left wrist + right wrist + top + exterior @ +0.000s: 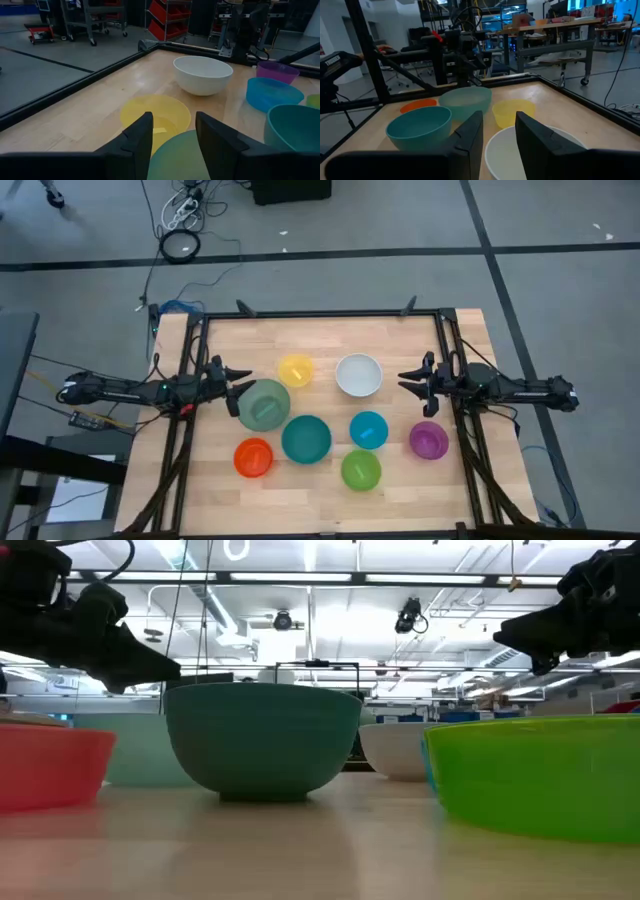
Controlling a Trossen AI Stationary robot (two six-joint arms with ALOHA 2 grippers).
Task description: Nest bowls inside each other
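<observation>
Bowls sitting separately on the wooden table, none nested in another: sage green bowl lying at the left side, yellow bowl just beyond it toward the far edge, white bowl standing right of the yellow one. Teal bowl resting in the middle, with blue bowl to its right and purple bowl farther right again. Orange bowl and lime green bowl lying nearest the front edge, the orange one left of the teal, the lime one right of it. Left gripper hovering at the left rim of the sage green bowl, fingers standing apart with the bowl's rim showing between them in the wrist view, holding nothing. Right gripper hanging just right of the white bowl, above the table and apart from the purple bowl, fingers parted and gripping nothing, the white bowl's rim showing below them. Both grippers appearing raised above the bowls in the low view.
</observation>
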